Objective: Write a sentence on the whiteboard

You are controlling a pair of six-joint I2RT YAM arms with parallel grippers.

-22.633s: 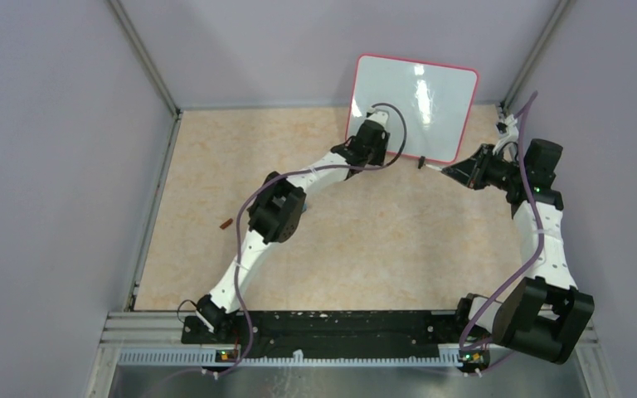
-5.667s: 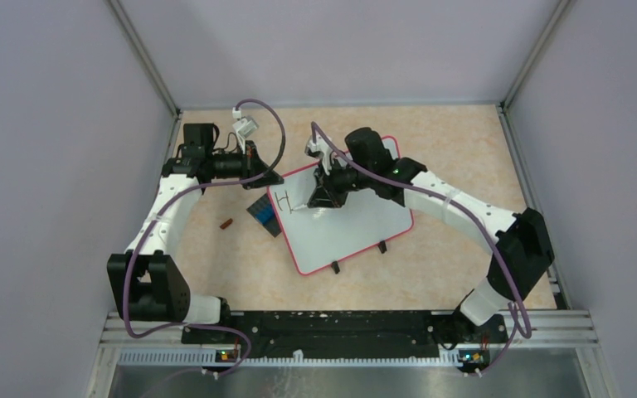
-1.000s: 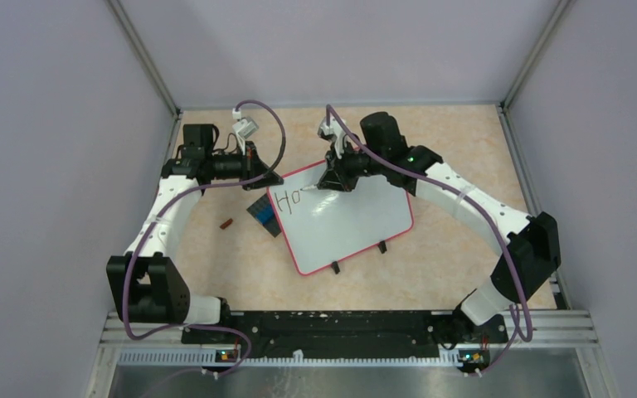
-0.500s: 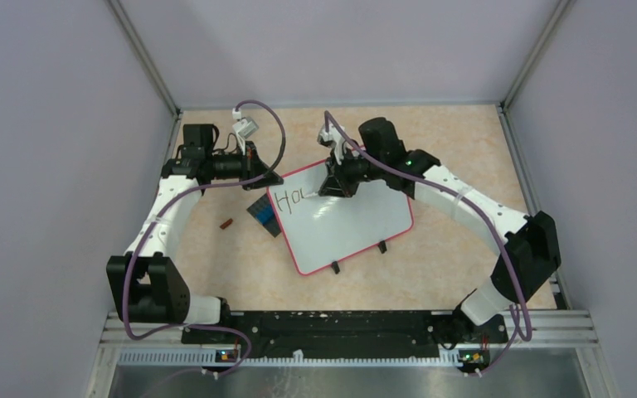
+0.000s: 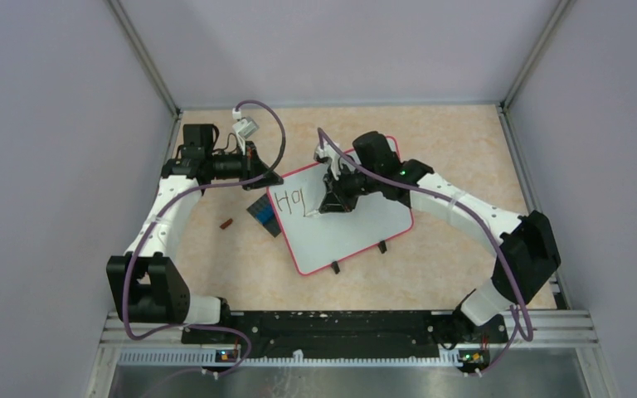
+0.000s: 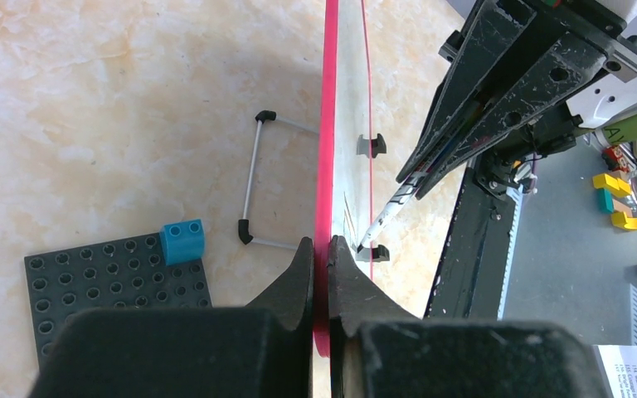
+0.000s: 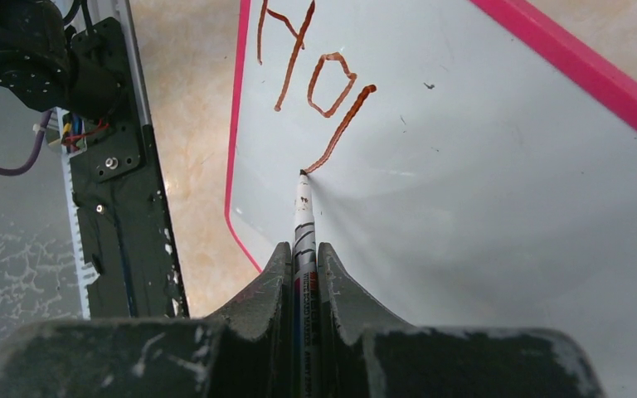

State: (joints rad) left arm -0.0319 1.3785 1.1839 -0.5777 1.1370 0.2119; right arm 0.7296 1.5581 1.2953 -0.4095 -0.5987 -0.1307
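Third stroke added beside "Ho" since one second earlier, sentence [image 7: 315, 79] unfinished, whiteboard [image 5: 357, 228] mid-table, left gripper [image 6: 319, 250] clenched on its pink left-corner frame, right gripper [image 7: 303, 250] grasping marker [image 7: 303, 211], tip apparently touching board, bare surface right of strokes

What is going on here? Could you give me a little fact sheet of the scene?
Left gripper: shut on whiteboard frame edge
Right gripper: shut on marker
Marker tip: touching the board
Sentence: "Ho" plus one slanted stroke so far
Beside board: dark studded plate with blue brick
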